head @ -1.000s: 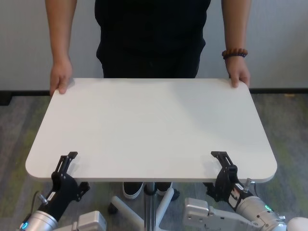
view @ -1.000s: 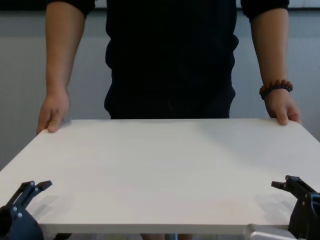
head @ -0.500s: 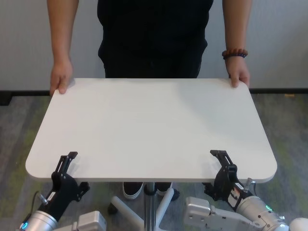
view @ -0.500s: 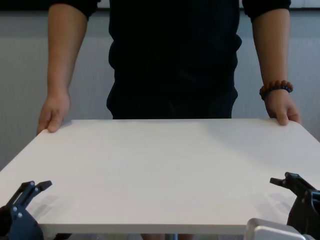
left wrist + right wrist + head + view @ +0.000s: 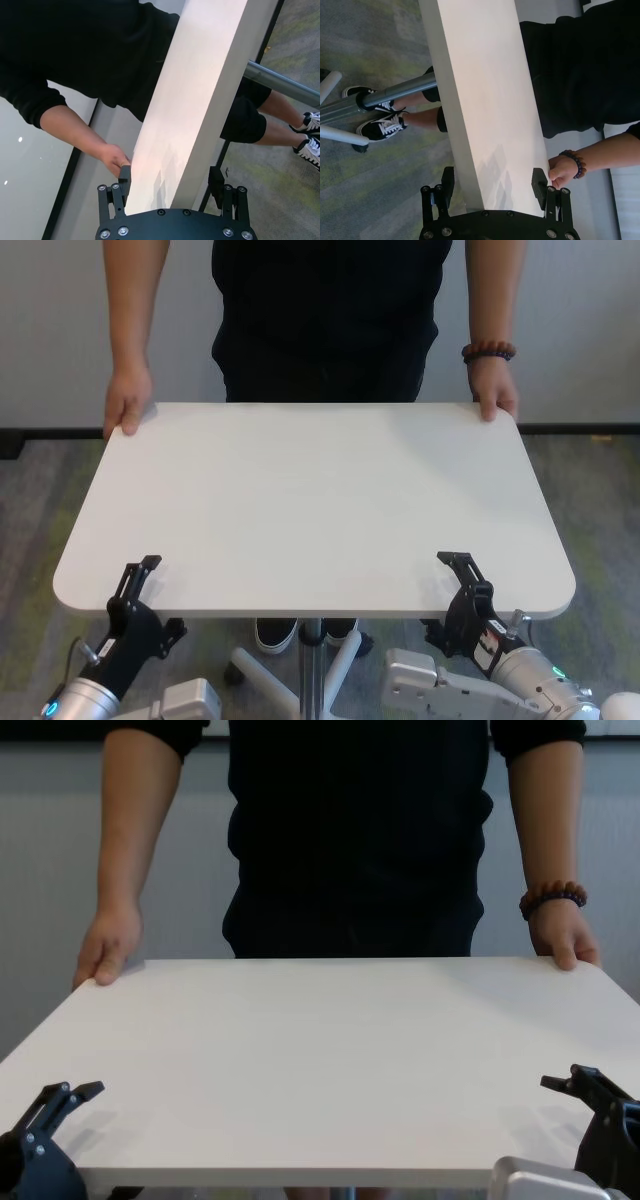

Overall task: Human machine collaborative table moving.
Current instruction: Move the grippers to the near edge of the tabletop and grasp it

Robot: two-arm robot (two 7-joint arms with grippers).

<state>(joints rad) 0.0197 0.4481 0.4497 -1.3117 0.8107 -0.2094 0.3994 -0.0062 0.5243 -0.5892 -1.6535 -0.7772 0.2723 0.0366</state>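
The white table (image 5: 310,490) stands between me and the human (image 5: 325,320). The human's hands (image 5: 127,405) grip its two far corners, and a bead bracelet (image 5: 488,351) is on one wrist. My left gripper (image 5: 140,585) straddles the near edge at the left. My right gripper (image 5: 462,580) straddles the near edge at the right. In the left wrist view the tabletop edge (image 5: 200,115) runs between the open fingers (image 5: 124,176). In the right wrist view the tabletop (image 5: 490,110) lies between the fingers (image 5: 538,184), with a gap on the underside.
The table's grey pole (image 5: 395,95) and wheeled white base (image 5: 300,675) stand on grey-green carpet (image 5: 40,500). The human's feet in black sneakers (image 5: 382,125) are by the base. A pale wall (image 5: 560,330) lies behind the human.
The human's torso has shifted slightly to the right. The table, the hands and both grippers stay where they were.
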